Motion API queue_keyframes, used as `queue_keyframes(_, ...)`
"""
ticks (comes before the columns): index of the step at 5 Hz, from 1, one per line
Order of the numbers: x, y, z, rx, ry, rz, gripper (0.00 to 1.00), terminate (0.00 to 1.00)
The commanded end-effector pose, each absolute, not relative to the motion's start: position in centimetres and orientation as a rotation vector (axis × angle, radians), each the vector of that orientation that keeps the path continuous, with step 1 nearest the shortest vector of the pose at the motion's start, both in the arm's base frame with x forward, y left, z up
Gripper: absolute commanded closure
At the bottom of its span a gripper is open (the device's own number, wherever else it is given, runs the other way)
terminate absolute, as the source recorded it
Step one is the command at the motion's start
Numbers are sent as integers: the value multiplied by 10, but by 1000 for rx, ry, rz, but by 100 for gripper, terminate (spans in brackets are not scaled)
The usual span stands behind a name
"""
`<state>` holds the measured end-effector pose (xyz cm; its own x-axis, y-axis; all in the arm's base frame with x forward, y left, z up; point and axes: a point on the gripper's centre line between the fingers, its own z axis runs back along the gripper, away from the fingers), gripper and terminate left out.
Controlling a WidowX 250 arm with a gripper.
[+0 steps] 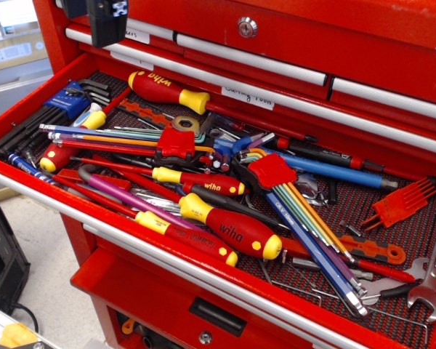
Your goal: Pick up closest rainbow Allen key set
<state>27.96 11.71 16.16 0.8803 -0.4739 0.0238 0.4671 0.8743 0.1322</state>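
The rainbow Allen key set (109, 136) lies in the open red drawer's left middle. Its lilac-blue, orange, red and green keys run nearly parallel to the left from a dark red blocky holder (176, 143). It rests on top of other tools. My gripper (106, 29) is a black block at the top left edge, above the drawer's back left corner. It is well above and behind the key set and touches nothing. Its fingers are not clearly visible.
A fanned key set with a bright red holder (271, 171) lies right of centre. Black keys in a blue holder (65, 102) sit at the far left. Several red-yellow screwdrivers (229, 231) crowd the front. The closed upper drawers (276, 69) stand behind.
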Motion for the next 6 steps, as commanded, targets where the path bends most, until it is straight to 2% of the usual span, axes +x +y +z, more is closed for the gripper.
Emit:
queue_keyframes(1,287,117,156,119,-155,-919,0,0)
queue_keyframes(4,307,122,120,37,-131,-1104,0,0)
queue_keyframes(6,312,121,86,-31,-132,-1151,0,0)
